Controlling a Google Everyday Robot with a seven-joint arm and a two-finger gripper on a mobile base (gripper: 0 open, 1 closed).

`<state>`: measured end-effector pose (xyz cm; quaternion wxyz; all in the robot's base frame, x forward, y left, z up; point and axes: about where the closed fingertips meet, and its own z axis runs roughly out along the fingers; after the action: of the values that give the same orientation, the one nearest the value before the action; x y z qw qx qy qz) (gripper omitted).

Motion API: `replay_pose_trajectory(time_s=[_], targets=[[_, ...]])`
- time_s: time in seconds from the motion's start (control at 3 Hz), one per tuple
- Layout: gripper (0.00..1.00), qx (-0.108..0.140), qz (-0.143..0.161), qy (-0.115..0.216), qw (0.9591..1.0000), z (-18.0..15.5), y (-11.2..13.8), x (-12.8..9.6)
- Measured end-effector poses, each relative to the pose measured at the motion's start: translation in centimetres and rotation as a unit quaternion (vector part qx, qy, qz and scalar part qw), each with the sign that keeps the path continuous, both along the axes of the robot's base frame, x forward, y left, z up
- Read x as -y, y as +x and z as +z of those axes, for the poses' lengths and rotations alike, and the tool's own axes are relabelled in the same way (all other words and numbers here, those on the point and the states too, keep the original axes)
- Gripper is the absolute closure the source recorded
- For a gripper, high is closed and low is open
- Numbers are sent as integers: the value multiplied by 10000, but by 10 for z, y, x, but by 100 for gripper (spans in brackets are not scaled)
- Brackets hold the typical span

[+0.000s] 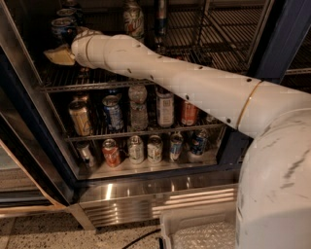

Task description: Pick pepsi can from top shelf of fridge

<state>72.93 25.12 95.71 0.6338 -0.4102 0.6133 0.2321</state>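
The fridge (274, 44) stands open, with a dark frame and wire racks. On the left of the top shelf (204, 56) stand at least three pepsi cans, one behind another (67, 11), all dark blue with silver tops. My white arm reaches in from the right across the top shelf. My gripper (59, 54) is at the shelf's left end, just below and in front of the front pepsi can. Its tan tip shows, and the wrist hides the rest. I cannot tell whether it touches the can.
A white-and-green can (132, 18) and a slim dark can (162, 19) stand further right on the top shelf. Lower racks hold several cans and bottles (138, 109). The ribbed steel base (155, 202) is below, and a white tray (194, 233) sits on the floor in front.
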Motion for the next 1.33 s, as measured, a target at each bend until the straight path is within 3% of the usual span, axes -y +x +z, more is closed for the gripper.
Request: replay_pose_trajectory(time_s=[0.67,1.33], targets=[[29,23,-158,5,9999,-2,8,8],[72,16,-147,83,9999,-3,12,8]])
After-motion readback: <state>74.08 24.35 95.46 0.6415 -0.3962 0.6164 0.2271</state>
